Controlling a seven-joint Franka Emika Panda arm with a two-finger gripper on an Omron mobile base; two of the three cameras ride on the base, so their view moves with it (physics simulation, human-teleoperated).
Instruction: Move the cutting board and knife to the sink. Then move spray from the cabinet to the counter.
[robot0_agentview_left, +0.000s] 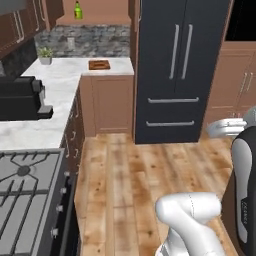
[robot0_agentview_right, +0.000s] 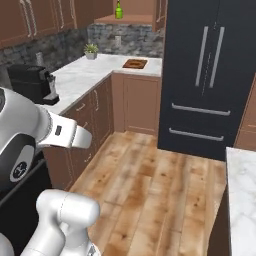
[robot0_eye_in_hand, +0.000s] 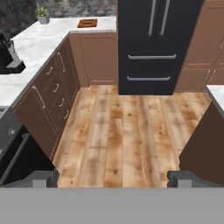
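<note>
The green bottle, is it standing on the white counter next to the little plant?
No, the green bottle stands up on the brown cabinet shelf, above the counter where the plant sits.

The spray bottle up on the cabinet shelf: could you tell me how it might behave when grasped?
The spray bottle stands upright, tall and slim, so a nudge would probably tip it. It looks small, likely light. Its narrow neck may slip; the wider body seems the safer grip.

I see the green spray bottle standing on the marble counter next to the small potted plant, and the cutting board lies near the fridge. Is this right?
Not quite. The spray bottle stands up on the cabinet shelf, above the counter, as the left base view shows. The potted plant is on the counter, and the cutting board does lie near the fridge.
</note>
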